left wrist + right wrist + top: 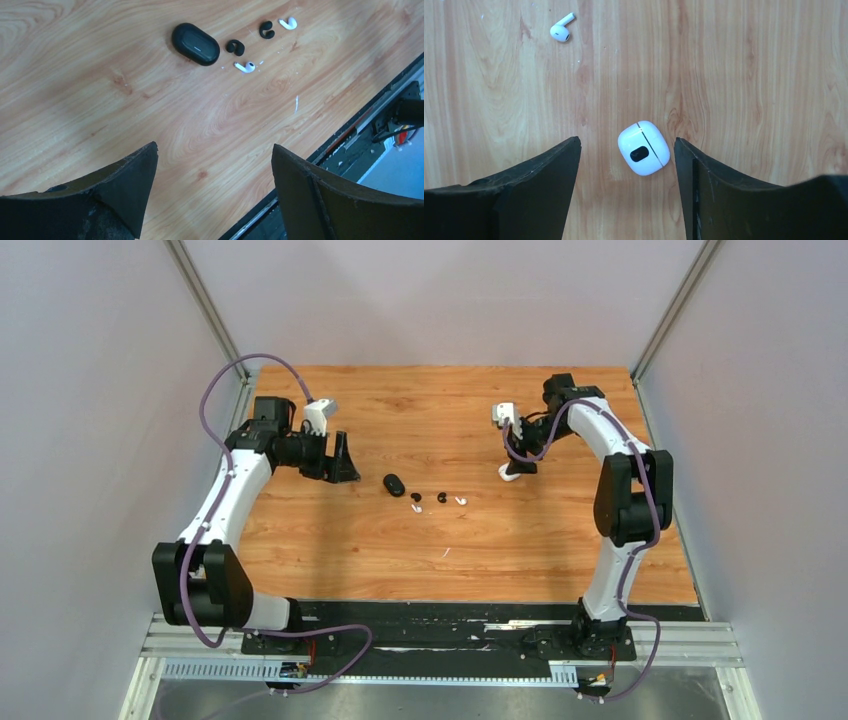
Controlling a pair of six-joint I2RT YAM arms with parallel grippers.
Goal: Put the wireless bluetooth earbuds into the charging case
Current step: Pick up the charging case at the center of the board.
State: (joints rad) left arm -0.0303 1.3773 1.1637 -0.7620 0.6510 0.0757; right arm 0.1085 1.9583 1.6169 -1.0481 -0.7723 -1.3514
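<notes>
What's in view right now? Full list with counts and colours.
table: one, orange-brown wood grain, under everything
black charging case: one, black, closed, mid-table, left end of the cluster
black earbuds: two, black, loose on the table just right of the black case
white earbuds: two, white, loose on the table among the black ones
white charging case: one, white, closed, on the table right of the cluster
white fleck: one, white, on the table nearer the arm bases
left claw: one, black, open, left of the black case
right claw: one, black, open, over the white case
arms: two, white with black joints, table sides
</notes>
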